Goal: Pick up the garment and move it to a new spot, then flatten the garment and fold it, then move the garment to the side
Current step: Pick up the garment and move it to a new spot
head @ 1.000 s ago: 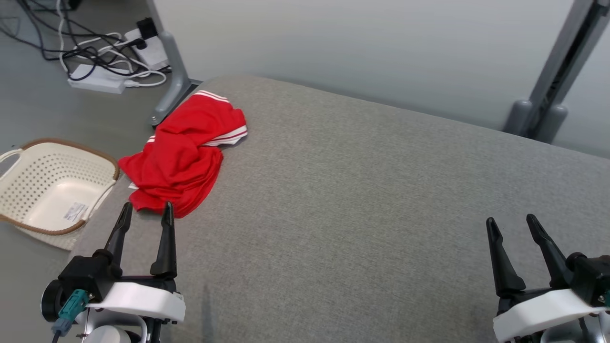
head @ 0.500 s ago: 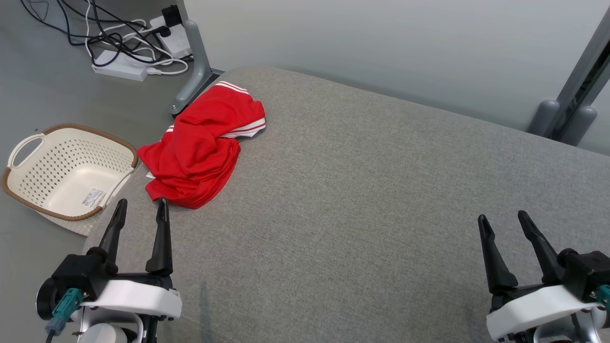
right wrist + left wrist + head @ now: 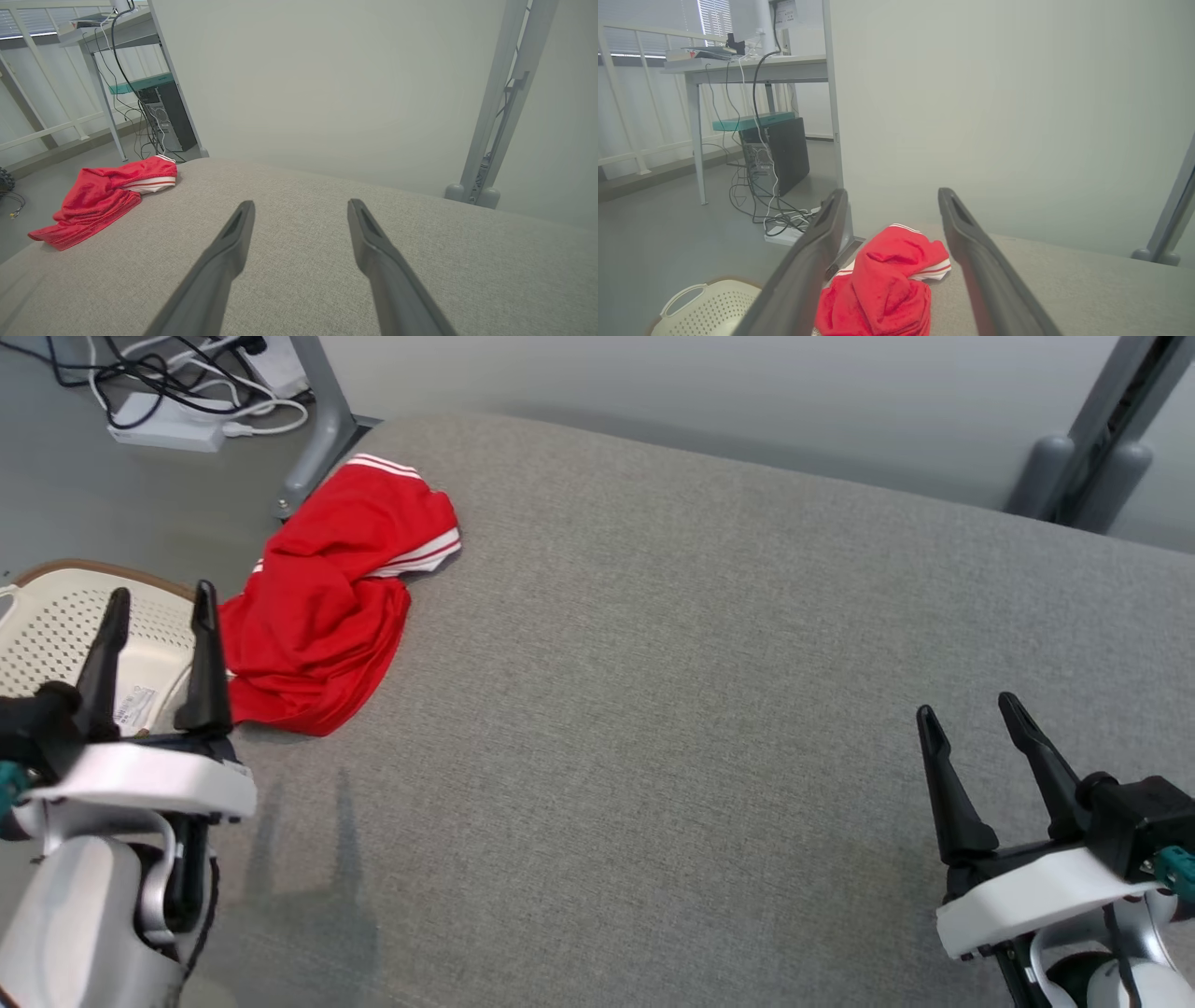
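Note:
The garment (image 3: pixel 331 607) is a crumpled red piece with white stripes, lying at the far left corner of the grey padded table (image 3: pixel 709 709). It also appears as the red garment (image 3: pixel 882 289) in the left wrist view and the garment (image 3: pixel 100 198) at the left of the right wrist view. My left gripper (image 3: pixel 161 602) is open just left of the garment, raised above the table's left edge, nothing between its fingers. My right gripper (image 3: pixel 968 707) stands open and empty at the lower right, far from the cloth.
A cream perforated basket (image 3: pixel 56 630) with a brown rim sits on the floor left of the table, partly behind my left gripper. Cables and a power strip (image 3: pixel 163 411) lie on the floor at the far left. Grey frame posts (image 3: pixel 1074 457) stand behind the table.
The head camera has shifted. My left gripper has risen and moved up alongside the garment's left side; the right gripper holds about the same place. The garment lies unchanged.

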Available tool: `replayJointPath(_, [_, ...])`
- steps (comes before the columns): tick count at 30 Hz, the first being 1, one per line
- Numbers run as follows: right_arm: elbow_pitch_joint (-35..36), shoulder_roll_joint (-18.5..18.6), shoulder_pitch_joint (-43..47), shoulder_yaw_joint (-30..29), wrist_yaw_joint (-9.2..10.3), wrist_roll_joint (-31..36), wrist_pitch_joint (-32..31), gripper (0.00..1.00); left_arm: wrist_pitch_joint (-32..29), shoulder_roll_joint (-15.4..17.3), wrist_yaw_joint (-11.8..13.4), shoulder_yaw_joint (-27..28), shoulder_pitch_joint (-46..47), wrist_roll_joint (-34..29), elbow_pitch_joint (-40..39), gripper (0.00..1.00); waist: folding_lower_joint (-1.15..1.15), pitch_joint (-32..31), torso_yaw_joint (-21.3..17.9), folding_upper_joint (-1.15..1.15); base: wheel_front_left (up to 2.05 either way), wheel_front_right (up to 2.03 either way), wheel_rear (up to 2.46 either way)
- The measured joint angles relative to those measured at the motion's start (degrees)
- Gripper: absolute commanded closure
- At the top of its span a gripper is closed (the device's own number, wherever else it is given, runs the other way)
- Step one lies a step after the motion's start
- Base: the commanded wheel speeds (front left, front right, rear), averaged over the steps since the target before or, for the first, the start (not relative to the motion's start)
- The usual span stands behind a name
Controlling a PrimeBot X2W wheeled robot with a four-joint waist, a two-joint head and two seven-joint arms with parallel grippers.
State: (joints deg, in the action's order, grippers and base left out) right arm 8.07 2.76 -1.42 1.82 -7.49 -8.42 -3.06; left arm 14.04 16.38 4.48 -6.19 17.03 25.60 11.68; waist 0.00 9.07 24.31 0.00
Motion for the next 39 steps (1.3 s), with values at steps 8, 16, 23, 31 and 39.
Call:
replayJointPath(8, [1.4,0.0,-4.4,2.3,0.00,1.9,-1.4,0.00,-5.2,2.3,-5.8,2.3,10.5,6.5,16.9,0.00,0.00,6.2,-4.4,0.00,0.00,0.00,0.00])
replayJointPath(16, [0.5,0.0,-8.7,4.1,0.00,1.9,-1.0,0.00,-11.0,4.3,-10.3,2.1,18.9,10.5,40.0,0.00,0.00,13.5,-9.3,0.00,0.00,0.00,0.00])
replayJointPath(23, [0.4,0.3,-10.5,4.8,0.00,2.0,-0.7,0.00,-14.5,5.1,-11.5,1.4,24.1,13.3,50.5,0.00,0.00,17.5,-11.9,0.00,0.00,0.00,0.00])
replayJointPath(31, [0.3,0.7,-11.2,5.2,0.00,1.9,-0.6,0.00,-12.9,5.9,-11.8,-0.3,26.4,15.1,53.6,1.00,0.00,18.3,-13.4,0.00,0.00,0.00,0.00])
replayJointPath(39, [-0.1,0.5,-10.8,4.3,0.00,0.7,1.0,0.00,-2.1,6.3,-11.9,-0.7,25.4,15.1,54.3,1.00,0.00,15.9,-14.2,0.00,0.00,0.00,0.00])
